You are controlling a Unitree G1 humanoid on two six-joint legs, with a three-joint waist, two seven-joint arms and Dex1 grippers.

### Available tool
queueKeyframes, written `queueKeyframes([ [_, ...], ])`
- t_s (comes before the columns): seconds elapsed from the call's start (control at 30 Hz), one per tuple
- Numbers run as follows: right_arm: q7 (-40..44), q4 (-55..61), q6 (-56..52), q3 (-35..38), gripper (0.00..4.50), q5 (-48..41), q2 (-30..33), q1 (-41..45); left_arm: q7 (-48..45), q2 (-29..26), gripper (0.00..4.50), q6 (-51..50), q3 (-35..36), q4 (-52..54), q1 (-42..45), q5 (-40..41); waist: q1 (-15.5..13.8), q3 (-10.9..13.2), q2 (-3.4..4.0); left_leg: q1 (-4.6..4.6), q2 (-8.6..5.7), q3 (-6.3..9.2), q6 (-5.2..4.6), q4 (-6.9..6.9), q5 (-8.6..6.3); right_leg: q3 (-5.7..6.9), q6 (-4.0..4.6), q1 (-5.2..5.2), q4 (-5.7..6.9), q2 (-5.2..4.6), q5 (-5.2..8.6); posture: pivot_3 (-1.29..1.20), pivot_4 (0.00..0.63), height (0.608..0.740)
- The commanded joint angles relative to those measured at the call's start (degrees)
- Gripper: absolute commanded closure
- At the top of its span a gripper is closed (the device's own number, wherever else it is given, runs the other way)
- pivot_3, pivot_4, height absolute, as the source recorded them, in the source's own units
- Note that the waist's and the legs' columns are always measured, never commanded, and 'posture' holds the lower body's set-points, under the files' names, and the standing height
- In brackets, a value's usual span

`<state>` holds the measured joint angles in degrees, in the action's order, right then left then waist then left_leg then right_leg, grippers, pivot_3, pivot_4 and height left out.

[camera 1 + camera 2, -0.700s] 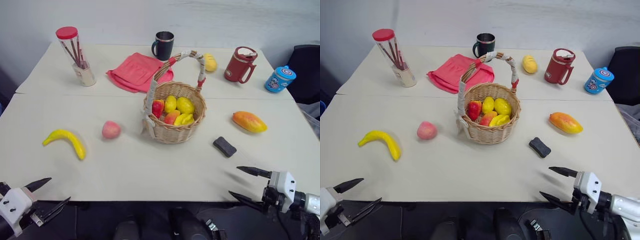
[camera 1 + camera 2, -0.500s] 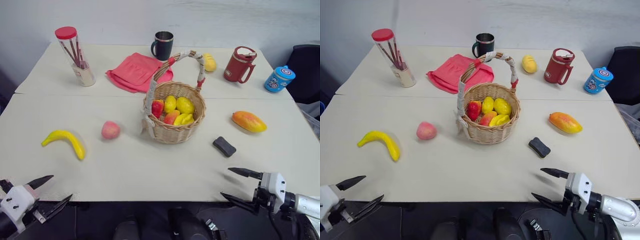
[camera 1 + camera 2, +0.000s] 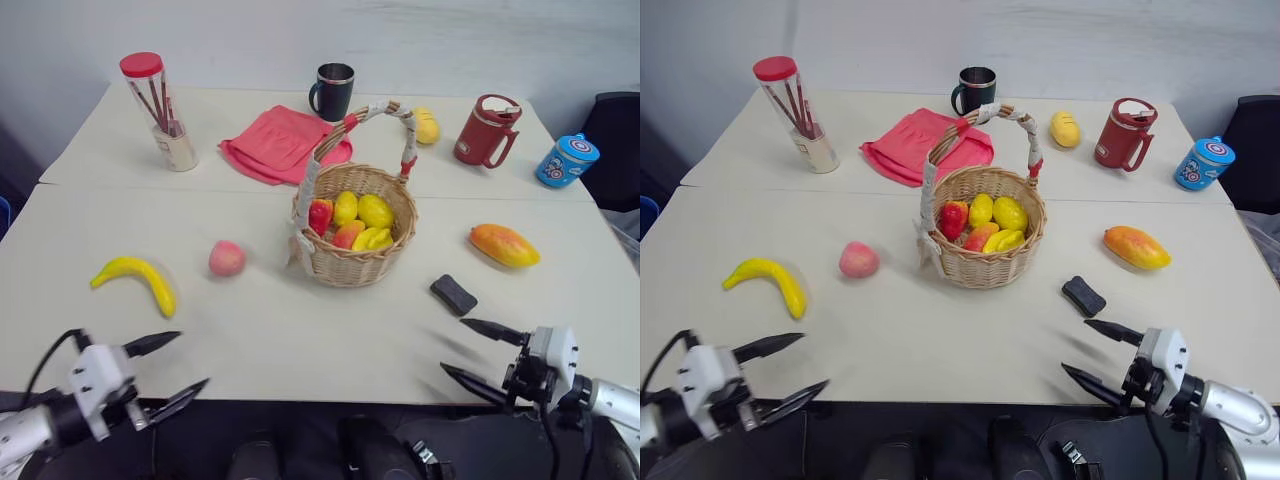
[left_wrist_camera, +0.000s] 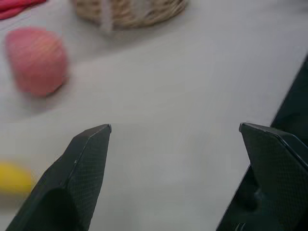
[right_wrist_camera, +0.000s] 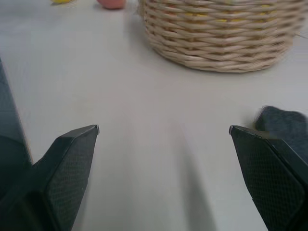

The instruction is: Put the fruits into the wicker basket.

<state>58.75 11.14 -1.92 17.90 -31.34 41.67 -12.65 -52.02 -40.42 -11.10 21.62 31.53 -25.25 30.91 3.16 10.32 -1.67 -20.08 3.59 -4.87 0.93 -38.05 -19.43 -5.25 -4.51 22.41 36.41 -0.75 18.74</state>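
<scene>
Left eye view: the left pincer point(image 3: 165, 365) gapes wide, holding nothing. The right pincer point(image 3: 478, 354) is likewise spread, empty, above the desk point(image 3: 300, 330) edge.

The counter point(image 3: 300, 340) is a pale cream, and on it the tan woven wicker basket point(image 3: 352, 262), its handle wrapped in white cloth with red bands, holds yellow and red fruit, while a yellow banana point(image 3: 135, 280), a pink-red peach point(image 3: 227, 258) and an orange-yellow mango point(image 3: 504, 245) lie outside it. Toward the far edge there's a coral-pink cloth point(image 3: 280, 143), a black mug point(image 3: 333, 92), a dark red mug point(image 3: 484, 130), a blue cup point(image 3: 565, 161) printed with a star-and-ring shield, a yellow fruit point(image 3: 426, 126) and a clear jar point(image 3: 160, 112) with a red lid. The small block point(image 3: 453, 294) is flat black, and each claw, left point(image 3: 166, 366) and right point(image 3: 478, 354), has black fingers on a white body.
</scene>
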Motion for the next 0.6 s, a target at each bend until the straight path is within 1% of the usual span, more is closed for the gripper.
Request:
queueKeyframes([
  [0.03,-2.26,1.91,-8.30,-0.11,0.01,-1.20,4.15,5.74,3.42,0.28,0.00,-7.44,-5.47,5.78,7.67,7.65,0.22,0.01,0.00,-0.03,0.01,-0.10,0.00,-0.01,0.03,-0.09,-0.05,0.04,0.08,0.05,-0.04,0.00,0.150,0.740],
  [0.07,-2.50,2.05,-10.38,-0.95,0.01,-1.16,4.89,7.05,4.27,0.50,0.00,-9.00,-6.30,6.28,9.42,8.81,0.24,0.01,0.00,-0.01,0.04,-0.14,0.01,0.01,0.03,-0.13,-0.04,-0.03,0.11,0.12,-0.05,0.00,0.150,0.740],
  [0.13,-7.22,0.31,-19.80,-6.22,0.01,3.93,7.74,13.78,6.66,1.89,0.00,-11.18,-9.25,6.60,14.16,9.55,0.47,0.03,0.04,0.02,0.11,-0.14,0.07,0.04,0.06,-0.14,-0.05,0.05,0.17,0.27,-0.05,0.00,0.150,0.740],
  [0.2,-11.46,-2.22,-26.11,-8.79,0.01,5.29,7.02,19.88,8.33,3.17,0.00,-12.42,-10.56,5.80,17.34,9.87,0.52,0.06,0.08,0.08,0.08,-0.23,0.15,-0.03,0.13,-0.28,-0.05,0.34,0.42,0.31,-0.05,0.00,0.150,0.740],
  [0.3,-12.63,-6.41,-29.39,-13.76,0.01,9.67,7.10,24.93,7.34,2.49,0.00,-12.53,-11.82,4.74,18.26,7.48,0.35,0.06,0.09,-0.08,0.06,-0.31,0.21,-0.12,0.23,-0.40,-0.09,0.69,0.61,0.34,-0.07,0.00,0.150,0.740],
  [0.43,-14.21,-11.21,-33.97,-19.40,0.01,15.19,7.38,28.50,6.80,2.44,0.00,-11.76,-12.29,4.44,18.00,6.14,0.07,0.06,0.09,-0.27,0.04,-0.47,0.20,-0.11,0.27,-0.51,-0.09,0.97,0.59,0.36,-0.06,0.00,0.150,0.740],
  [0.47,-15.40,-12.50,-34.25,-20.52,0.19,17.31,7.74,29.39,6.79,2.46,0.00,-11.58,-12.28,4.39,17.92,5.85,0.10,0.04,0.05,-0.25,0.04,-0.57,0.20,-0.13,0.27,-0.59,-0.10,0.98,0.60,0.37,-0.07,0.00,0.150,0.740],
  [0.53,-14.77,-13.49,-35.80,-20.48,0.49,17.46,8.49,30.74,6.75,2.51,0.00,-11.27,-12.15,4.39,17.47,5.40,0.37,-0.04,-0.08,-0.22,0.04,-0.67,0.15,-0.19,0.27,-0.67,-0.17,0.95,0.58,0.36,-0.11,0.00,0.150,0.740],
  [0.6,-13.52,-12.65,-37.38,-18.73,1.07,15.42,8.41,30.81,6.76,2.74,0.00,-11.27,-12.13,4.24,17.28,5.38,0.31,-0.08,-0.16,-0.16,-0.02,-0.70,0.05,-0.20,0.30,-0.72,-0.24,0.87,0.57,0.31,-0.15,0.00,0.150,0.740],
])
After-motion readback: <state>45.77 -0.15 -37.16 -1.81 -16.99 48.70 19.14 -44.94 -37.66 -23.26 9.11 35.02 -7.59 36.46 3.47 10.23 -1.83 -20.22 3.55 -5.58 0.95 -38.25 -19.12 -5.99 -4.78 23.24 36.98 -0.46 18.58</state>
